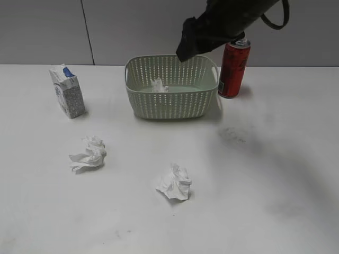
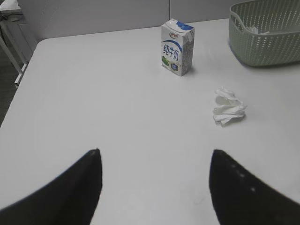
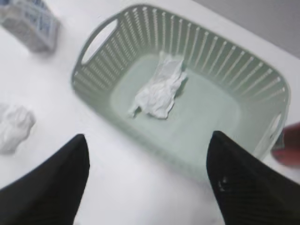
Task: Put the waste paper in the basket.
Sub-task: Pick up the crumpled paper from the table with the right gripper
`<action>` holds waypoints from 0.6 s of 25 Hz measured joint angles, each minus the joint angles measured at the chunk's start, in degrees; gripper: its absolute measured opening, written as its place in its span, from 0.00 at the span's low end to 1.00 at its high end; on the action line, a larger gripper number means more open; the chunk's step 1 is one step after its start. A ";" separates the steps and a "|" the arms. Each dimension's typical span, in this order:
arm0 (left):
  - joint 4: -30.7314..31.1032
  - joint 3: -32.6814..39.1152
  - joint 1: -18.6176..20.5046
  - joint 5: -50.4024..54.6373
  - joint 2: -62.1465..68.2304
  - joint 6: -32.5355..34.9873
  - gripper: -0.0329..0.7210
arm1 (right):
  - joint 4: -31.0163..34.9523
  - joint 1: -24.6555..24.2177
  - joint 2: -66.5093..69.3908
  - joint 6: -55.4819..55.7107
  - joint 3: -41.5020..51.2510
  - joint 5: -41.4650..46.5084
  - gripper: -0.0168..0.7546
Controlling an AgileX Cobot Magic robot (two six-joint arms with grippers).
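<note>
The left gripper (image 2: pixel 154 187) hangs high over bare table (image 2: pixel 93 93) with its two dark fingers (image 2: pixel 79 187) spread wide and nothing between them. Ahead of it and off to the right lies a crumpled wad of white tissue (image 2: pixel 228 107), well apart from the fingertips. Farther ahead, slightly right of the gripper's midline, stands an upright blue-and-white milk carton (image 2: pixel 177 47), and beyond the wad, at the far right corner of the left wrist view, the pale green perforated basket (image 2: pixel 267 42) shows part of its wall and rim.

The right gripper (image 3: pixel 147 183) is released too, its fingers (image 3: pixel 51 187) wide apart and empty, poised above the near rim of the basket (image 3: pixel 93 89). Straight ahead and below it, one wad of waste paper (image 3: pixel 161 89) lies on the basket floor. To the gripper's left, outside the basket, another wad (image 3: pixel 14 126) rests on the table; past that, blurred, is the carton (image 3: pixel 30 26). At the far right edge a red drink can (image 3: pixel 288 145) peeks in beside the basket.

From the exterior view, the right arm (image 1: pixel 222 24) hovers over the basket's back rim (image 1: pixel 169 59), with the can (image 1: pixel 233 67) just beside the basket. Two wads remain on the table: one (image 1: pixel 89 154) toward the carton (image 1: pixel 67 91), the other (image 1: pixel 175 182) nearest the camera.
</note>
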 joint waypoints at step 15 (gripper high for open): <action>0.00 0.00 0.00 0.00 0.00 0.00 0.75 | -5.28 6.53 -2.51 2.72 9.39 21.42 0.72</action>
